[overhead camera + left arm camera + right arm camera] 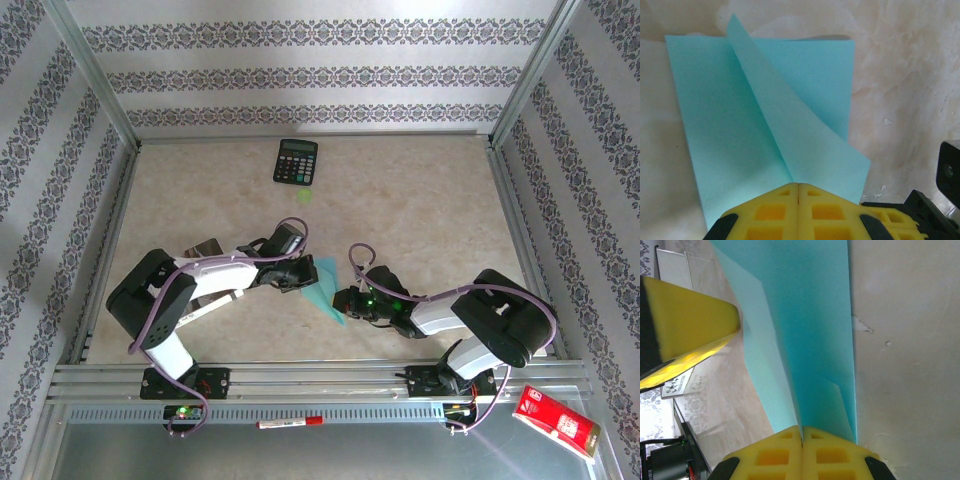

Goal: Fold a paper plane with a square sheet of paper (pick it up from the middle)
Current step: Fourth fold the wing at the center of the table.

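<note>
Top external: one calculator (296, 161), one paper (326, 293)

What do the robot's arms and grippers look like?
The left arm and right arm have white links between bulky black joints, each trailed by a purple cable. The left gripper and right gripper carry blocky yellow fingers with rectangular hollows and black side patches. A green light glows on the right arm.
</note>
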`<state>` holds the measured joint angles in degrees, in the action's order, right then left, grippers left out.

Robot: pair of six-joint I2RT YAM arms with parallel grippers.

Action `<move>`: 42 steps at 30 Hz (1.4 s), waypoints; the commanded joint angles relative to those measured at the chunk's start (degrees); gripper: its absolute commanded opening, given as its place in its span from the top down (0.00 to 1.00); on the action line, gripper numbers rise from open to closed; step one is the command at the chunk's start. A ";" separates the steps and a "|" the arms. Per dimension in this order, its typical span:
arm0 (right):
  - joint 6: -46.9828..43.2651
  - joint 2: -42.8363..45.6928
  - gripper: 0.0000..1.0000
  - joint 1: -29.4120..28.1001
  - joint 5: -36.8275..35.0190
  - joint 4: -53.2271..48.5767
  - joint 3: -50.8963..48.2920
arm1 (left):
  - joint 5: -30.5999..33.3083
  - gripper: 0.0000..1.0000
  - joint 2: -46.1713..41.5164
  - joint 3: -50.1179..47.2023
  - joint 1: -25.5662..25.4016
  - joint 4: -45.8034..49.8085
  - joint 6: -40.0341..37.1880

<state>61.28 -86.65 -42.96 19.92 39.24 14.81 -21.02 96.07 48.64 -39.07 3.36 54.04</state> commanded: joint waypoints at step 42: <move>0.69 -1.17 0.90 0.70 -3.45 -0.54 -2.15 | -1.61 0.99 8.06 5.67 -1.45 -2.21 -1.74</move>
<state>61.73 -86.96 -42.85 19.55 40.95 14.06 -22.68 102.85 52.97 -40.03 1.23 53.89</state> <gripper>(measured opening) 0.100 0.044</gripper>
